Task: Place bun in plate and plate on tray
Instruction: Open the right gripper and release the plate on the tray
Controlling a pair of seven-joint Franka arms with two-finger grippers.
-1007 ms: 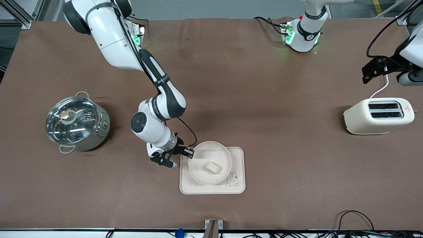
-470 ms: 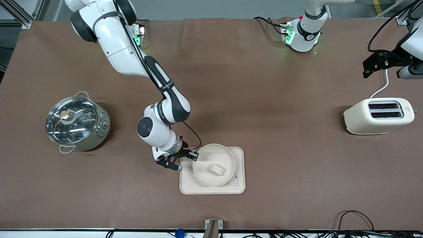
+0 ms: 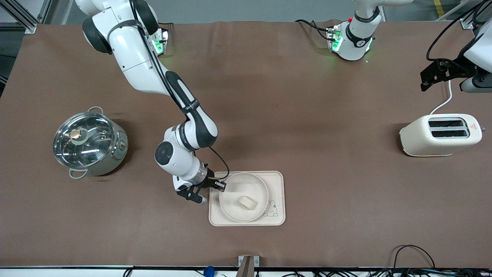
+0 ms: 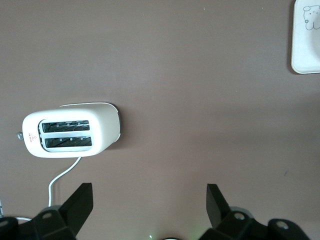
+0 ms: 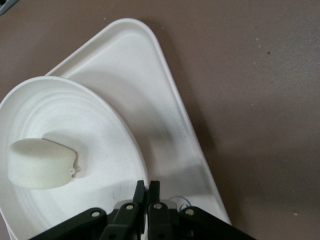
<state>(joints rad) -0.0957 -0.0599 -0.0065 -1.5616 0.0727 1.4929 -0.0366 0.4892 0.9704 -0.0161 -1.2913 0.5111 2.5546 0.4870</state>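
Observation:
The round off-white plate (image 3: 235, 209) lies within the outline of the cream tray (image 3: 277, 181), low over it or on it; I cannot tell which. The pale bun (image 3: 246, 202) lies in the plate. My right gripper (image 3: 221, 186) is shut on the plate's rim at the side toward the right arm's end. The right wrist view shows the gripper (image 5: 147, 187) pinching the rim, with the bun (image 5: 42, 163), the plate (image 5: 85, 125) and the tray (image 5: 165, 120) beneath. My left gripper (image 3: 431, 78) waits high over the table's left arm end, open and empty (image 4: 147, 200).
A cream toaster (image 3: 440, 134) with a white cord stands at the left arm's end; it shows in the left wrist view (image 4: 70, 135). A steel pot with a glass lid (image 3: 89, 143) stands at the right arm's end. A tray corner shows in the left wrist view (image 4: 306, 35).
My right gripper swung the plate with the bun toward the left arm's end, then back, ending slightly nearer the front camera over the tray. The left gripper shifted slightly.

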